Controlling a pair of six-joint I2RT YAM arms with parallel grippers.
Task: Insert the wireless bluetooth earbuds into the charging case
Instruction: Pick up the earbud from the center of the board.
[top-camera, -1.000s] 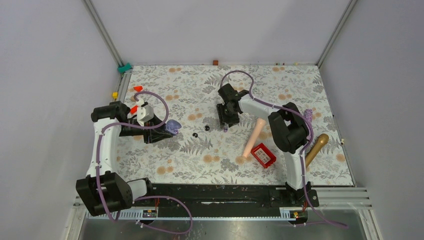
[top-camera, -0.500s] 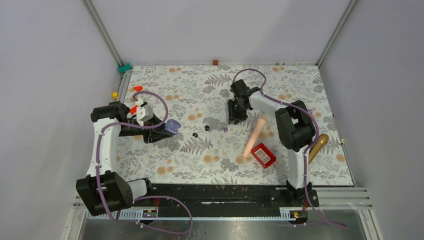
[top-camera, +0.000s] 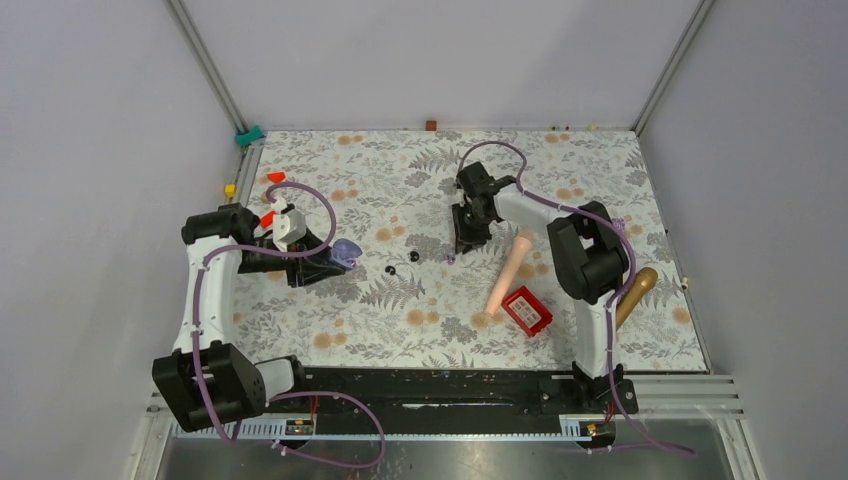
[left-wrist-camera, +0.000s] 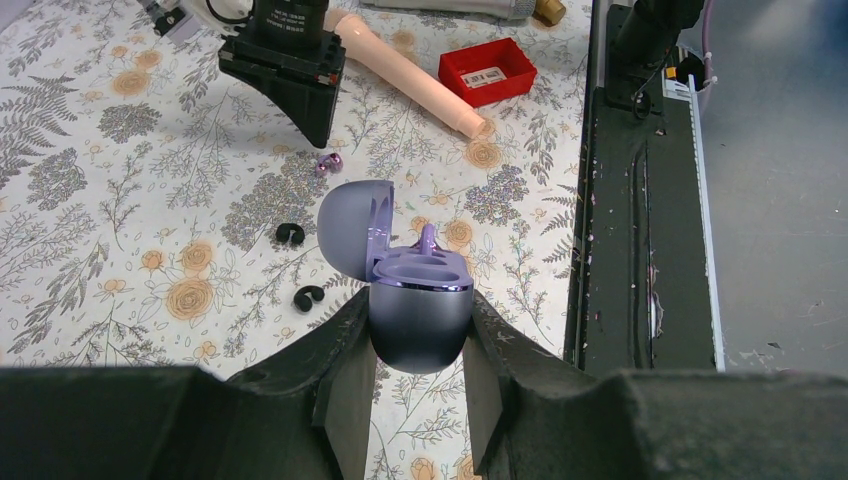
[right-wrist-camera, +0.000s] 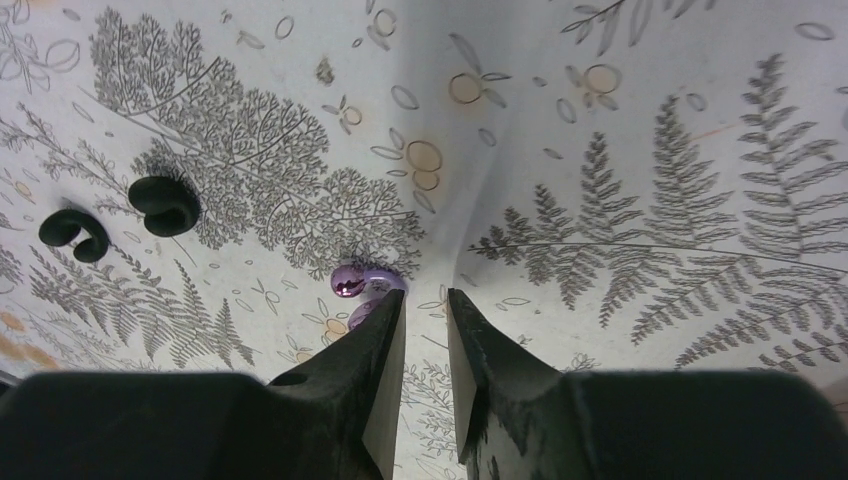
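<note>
Lavender charging case (left-wrist-camera: 420, 320), lid open, clamped in left tool (left-wrist-camera: 418, 312); right tool (right-wrist-camera: 425, 296), narrowly parted, empty, just beside purple earbud (right-wrist-camera: 352, 282)

Purple earbud (right-wrist-camera: 350, 280), apparently half behind fingertip (right-wrist-camera: 386, 328)

Smooth satin plastic charging case (left-wrist-camera: 420, 325); glossy mirror-like earbud (right-wrist-camera: 347, 280).

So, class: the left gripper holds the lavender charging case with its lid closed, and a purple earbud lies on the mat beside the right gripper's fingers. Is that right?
One thing is wrong: the lid is open, not closed, as the left wrist view shows. The left gripper does hold the lavender charging case, and a purple earbud lies on the mat beside the right gripper.
</note>
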